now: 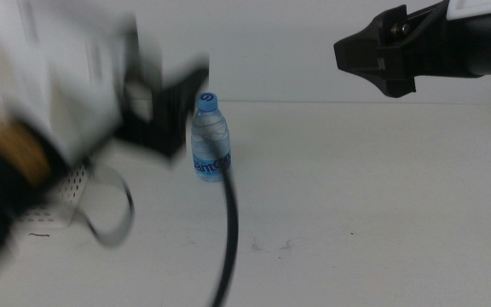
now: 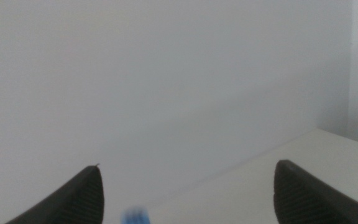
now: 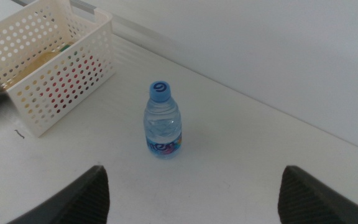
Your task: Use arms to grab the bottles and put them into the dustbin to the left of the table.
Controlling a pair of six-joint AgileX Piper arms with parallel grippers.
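Observation:
A small clear water bottle (image 1: pixel 210 141) with a blue cap and label stands upright on the white table (image 1: pixel 373 196). My left arm is motion-blurred at the left. Its gripper (image 1: pixel 170 111) is open and empty, high above the table. In the left wrist view the gripper (image 2: pixel 188 167) shows wide-apart jaws with only the blue cap (image 2: pixel 135 216) in sight beyond them. My right gripper (image 1: pixel 373 58) hangs high at the back right, open and empty. In its wrist view (image 3: pixel 192 169) it looks down on the bottle (image 3: pixel 164 121) and the white perforated dustbin (image 3: pixel 48 62).
The dustbin (image 1: pixel 73 183) sits at the table's left, mostly hidden behind the blurred left arm. Yellowish and red shapes (image 3: pixel 73 84) show through its holes. A black cable (image 1: pixel 231 230) hangs in the air in front of the bottle.

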